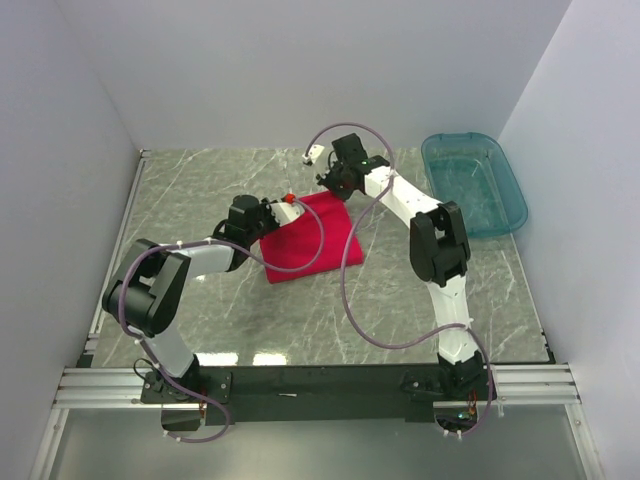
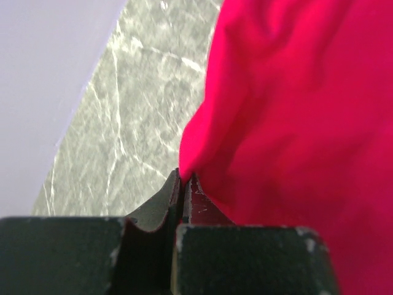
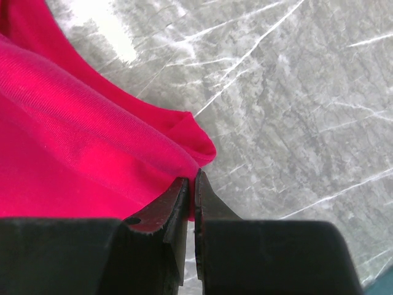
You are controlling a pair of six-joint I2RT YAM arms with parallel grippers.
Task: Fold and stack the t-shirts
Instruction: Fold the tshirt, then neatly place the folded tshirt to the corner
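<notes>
Red t-shirt [image 1: 310,240] lies part-folded mid-table [image 1: 200,180]; left gripper [image 1: 283,205] pinches its 11 o'clock corner and right gripper [image 1: 330,185] its 1 o'clock corner, probably to keep the far edge taut for the next fold.

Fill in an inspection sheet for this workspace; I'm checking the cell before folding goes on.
Surface: grey marbled table, no spills or marks seen.
Job's things: one red t-shirt, folded to a rough square mid-table; no second shirt or stack seen.
Clutter: a teal see-through bin at the far right corner, nothing seen inside.
Grippers: left gripper shut on the shirt's edge; right gripper shut on another edge near a corner.
Cables: left arm's cable loops across the shirt; right arm's cable hangs beside it.
Surroundings: plain white walls on three sides, a metal rail along the near edge.
</notes>
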